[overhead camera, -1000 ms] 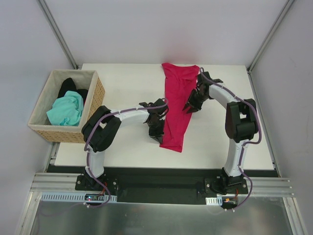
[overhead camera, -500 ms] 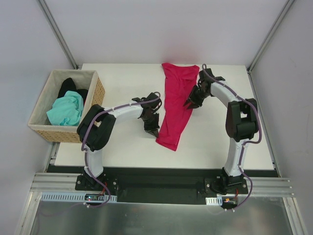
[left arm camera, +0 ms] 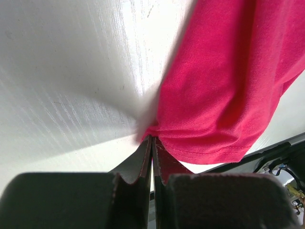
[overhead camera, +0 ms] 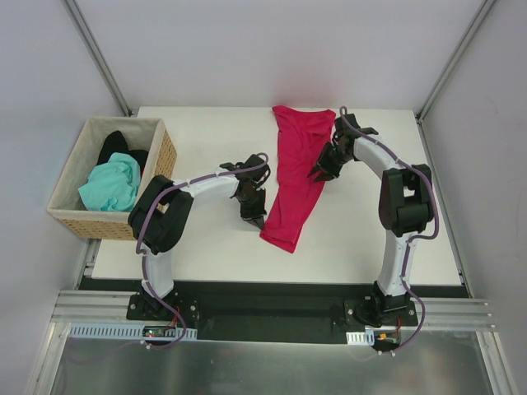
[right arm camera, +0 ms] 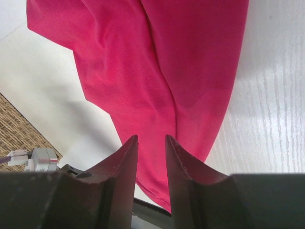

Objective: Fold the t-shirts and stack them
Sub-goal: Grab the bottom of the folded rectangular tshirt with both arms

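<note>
Crimson t-shirt (overhead camera: 296,177): near hem shifts slightly toward left edge of desk (overhead camera: 206,140). Left gripper (left arm camera: 152,143): clamped on hem corner. Right gripper (right arm camera: 151,139): jaws apart (nothing pinched). Folding barely begun.

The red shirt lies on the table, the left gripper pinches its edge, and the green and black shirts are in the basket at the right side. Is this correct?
No: the basket stands at the left side, as the top view shows. The red shirt does lie on the table, the left gripper pinches its edge, and the green shirt and black shirt are in the basket.
</note>
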